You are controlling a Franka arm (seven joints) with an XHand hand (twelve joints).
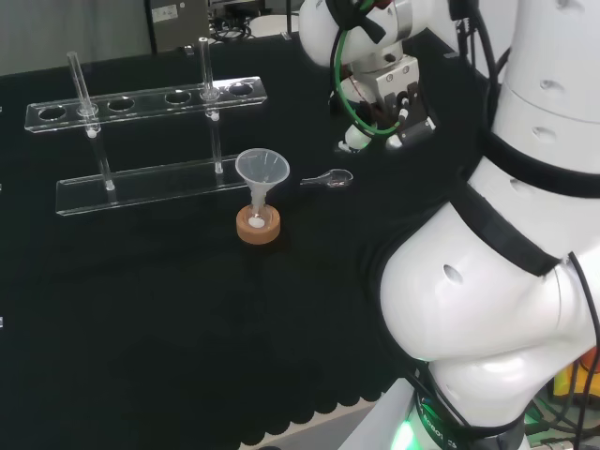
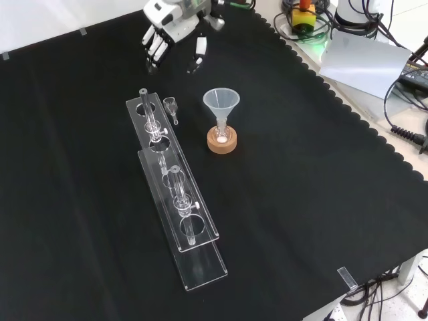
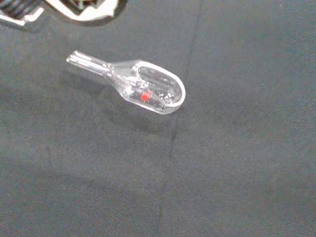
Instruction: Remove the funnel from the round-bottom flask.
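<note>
A clear plastic funnel (image 1: 262, 172) (image 2: 221, 101) stands upright with its stem in a small round-bottom flask (image 1: 257, 222) (image 2: 221, 133), which sits in a cork ring (image 1: 259, 232) (image 2: 222, 143). The flask's glass is hard to make out, and something white shows at its bottom. The hand (image 1: 386, 101) (image 2: 164, 29) hangs above the cloth, to the right of the funnel in the head view and beyond it in the front view, well apart from it. Its fingers (image 2: 154, 45) point down, relaxed, and hold nothing.
A clear scoop (image 1: 330, 178) (image 2: 172, 107) (image 3: 148, 92) with a red speck inside lies on the cloth between the hand and the funnel. A clear test tube rack (image 1: 141, 141) (image 2: 175, 200) with two tubes stands to the funnel's left in both views. The scalloped cloth edge (image 2: 374, 114) runs along the right of the front view.
</note>
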